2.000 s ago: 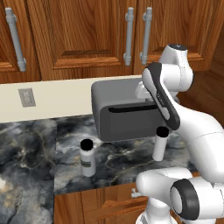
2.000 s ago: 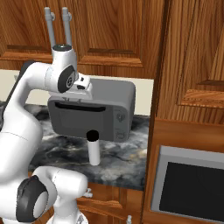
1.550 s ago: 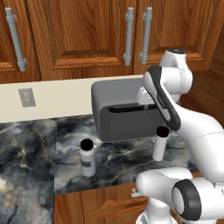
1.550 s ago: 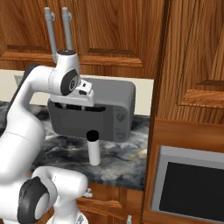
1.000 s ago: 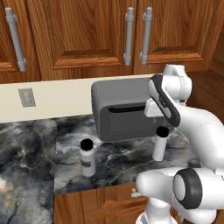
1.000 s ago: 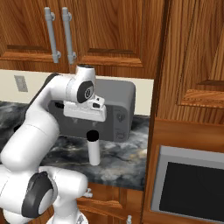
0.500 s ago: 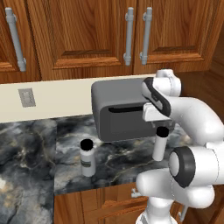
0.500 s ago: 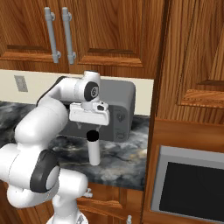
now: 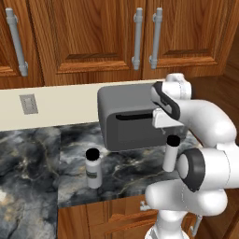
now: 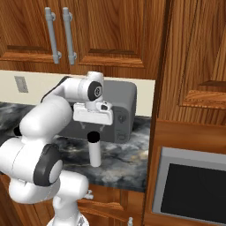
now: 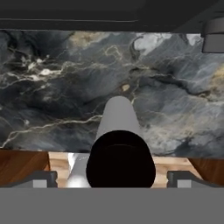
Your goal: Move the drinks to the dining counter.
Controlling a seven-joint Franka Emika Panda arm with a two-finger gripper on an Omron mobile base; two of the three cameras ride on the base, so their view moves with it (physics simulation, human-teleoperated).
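The slim plain drink (image 9: 170, 153) (image 10: 93, 151) stands upright near the front edge of the marbled worktop (image 9: 28, 161), ahead of the grey appliance. My gripper (image 10: 93, 127) (image 11: 113, 179) hangs open just above its black cap (image 11: 120, 164), pointing straight down, one fingertip on each side and nothing between them. The wider drink with the label band (image 9: 93, 168) stands upright further left on the same worktop, apart from the arm. The dining counter is out of view.
A grey box-shaped appliance (image 9: 128, 119) (image 10: 121, 110) sits against the cream backsplash right behind the gripper. Wooden wall cabinets (image 9: 93, 37) hang overhead. A tall wooden unit with a built-in oven (image 10: 194, 196) closes the right side.
The hand has swung down from in front of the appliance and now sits over the slim drink's cap, jaws still wide. Neither drink has moved.
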